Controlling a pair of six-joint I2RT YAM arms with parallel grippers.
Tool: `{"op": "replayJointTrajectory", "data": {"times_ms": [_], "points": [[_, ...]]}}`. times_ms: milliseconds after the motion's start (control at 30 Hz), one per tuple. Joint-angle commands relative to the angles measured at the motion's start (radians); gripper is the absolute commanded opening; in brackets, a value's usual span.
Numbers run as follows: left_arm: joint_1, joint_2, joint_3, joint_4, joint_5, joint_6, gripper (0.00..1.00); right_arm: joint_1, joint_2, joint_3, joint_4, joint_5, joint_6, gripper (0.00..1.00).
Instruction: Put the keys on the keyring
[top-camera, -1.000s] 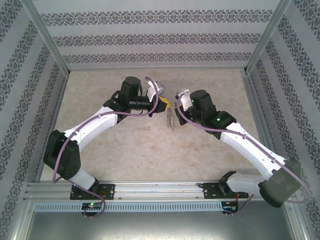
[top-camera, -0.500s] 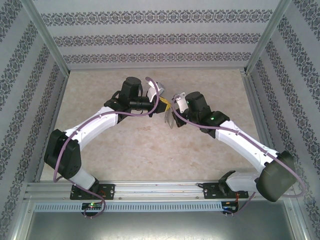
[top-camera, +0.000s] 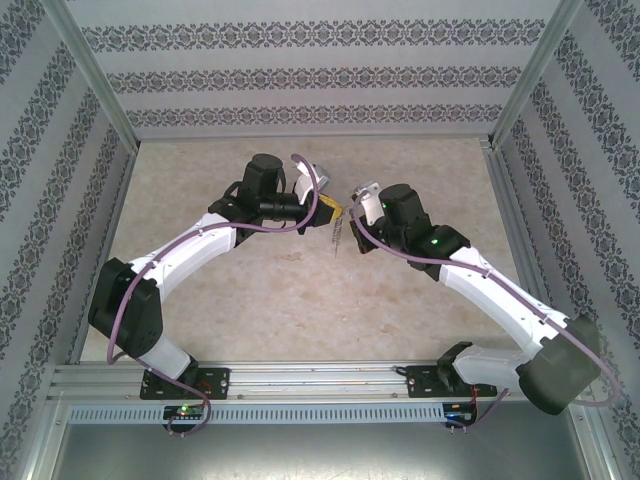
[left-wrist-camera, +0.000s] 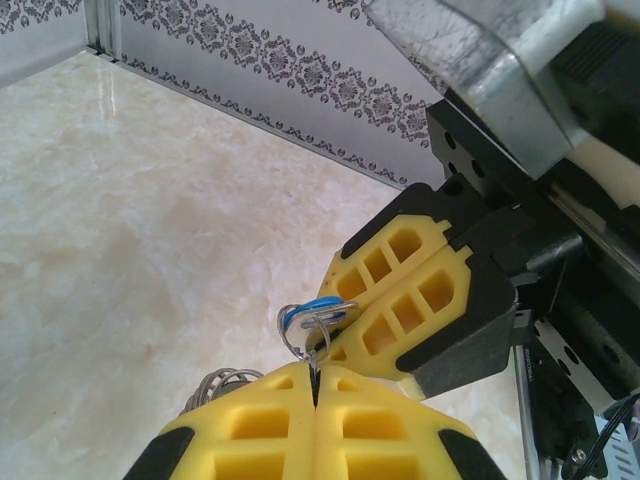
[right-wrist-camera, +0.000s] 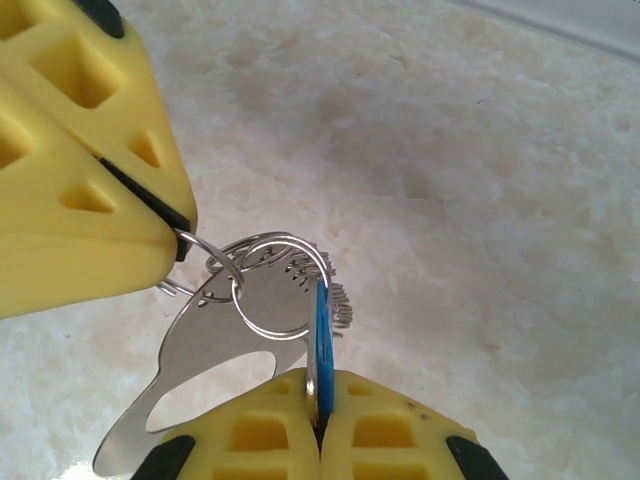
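We're watching both arms meet over the middle of the table (top-camera: 250, 300). The right gripper (right-wrist-camera: 320, 428) is clamped on the blue head of the key (right-wrist-camera: 320, 335), which sits edge-on to its wrist camera. The left gripper (right-wrist-camera: 172, 228) is pinched shut on a thin wire loop of the keyring (right-wrist-camera: 212, 338), which dangles between the two, seemingly clear of the table.

We judge this to be light, stiff, slick metal (the yellow pads (right-wrist-camera: 260, 440) should help), and the bunch will likely swing and twist at any tug. The plastic head looks like the best hold for the key, while the ring wants gripping close to its opening.

We can't tell whether the key is already threaded. The wires overlap, part of the keyring hides behind the right finger, and from above it all reads as one grey sliver.
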Motion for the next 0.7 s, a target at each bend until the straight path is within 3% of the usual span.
{"op": "replayJointTrajectory", "data": {"times_ms": [0, 667], "points": [[-0.014, -0.016, 0.029, -0.011, 0.03, 0.015, 0.0, -0.018, -0.027, 0.007, -0.023, 0.049, 0.019, 0.0], [-0.014, -0.015, 0.024, -0.01, 0.037, 0.012, 0.0, 0.023, 0.029, 0.093, -0.017, 0.018, 0.014, 0.0]]}}
